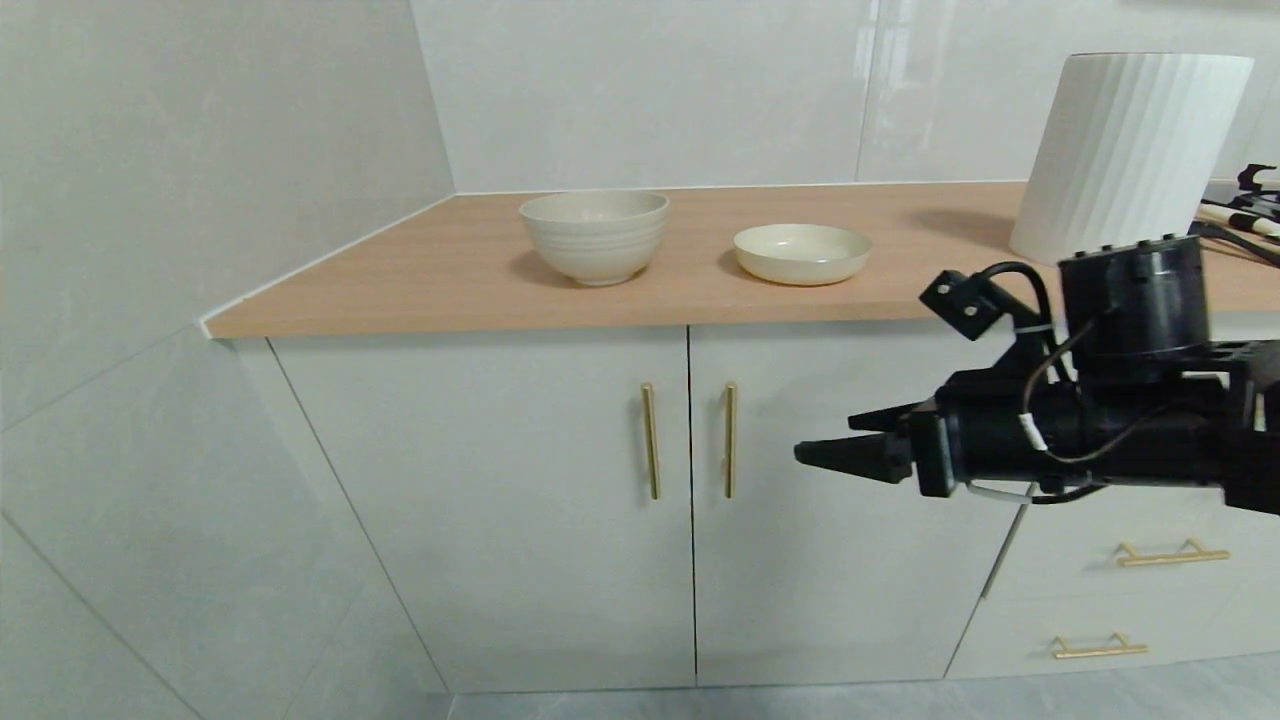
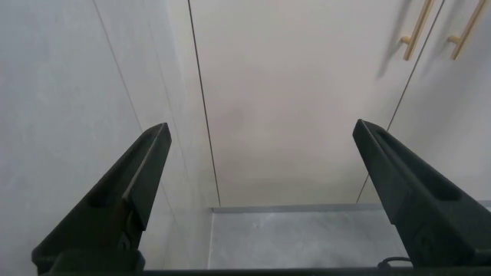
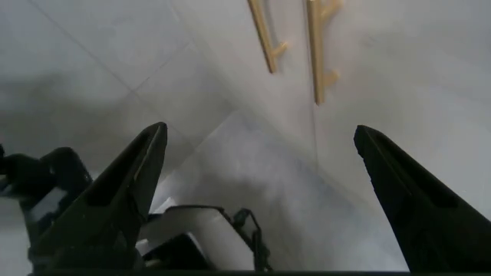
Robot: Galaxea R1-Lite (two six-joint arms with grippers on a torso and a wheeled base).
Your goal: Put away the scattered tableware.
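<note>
A deep cream bowl (image 1: 594,235) stands on the wooden counter (image 1: 440,270), and a shallow cream dish (image 1: 801,252) sits just to its right. My right gripper (image 1: 850,440) hangs in front of the cabinet's right door (image 1: 850,560), below the counter's edge and right of the two gold handles (image 1: 729,440); it is open and holds nothing. In the right wrist view its fingers (image 3: 115,199) are spread wide, with the handles (image 3: 318,50) beyond them. My left gripper (image 2: 261,207) is open and empty, low before a cabinet panel near the floor.
A tall white ribbed container (image 1: 1130,150) stands at the counter's right end, with some dark utensils (image 1: 1245,215) behind it. Drawers with gold handles (image 1: 1170,553) lie below on the right. A tiled wall (image 1: 130,300) closes off the left side.
</note>
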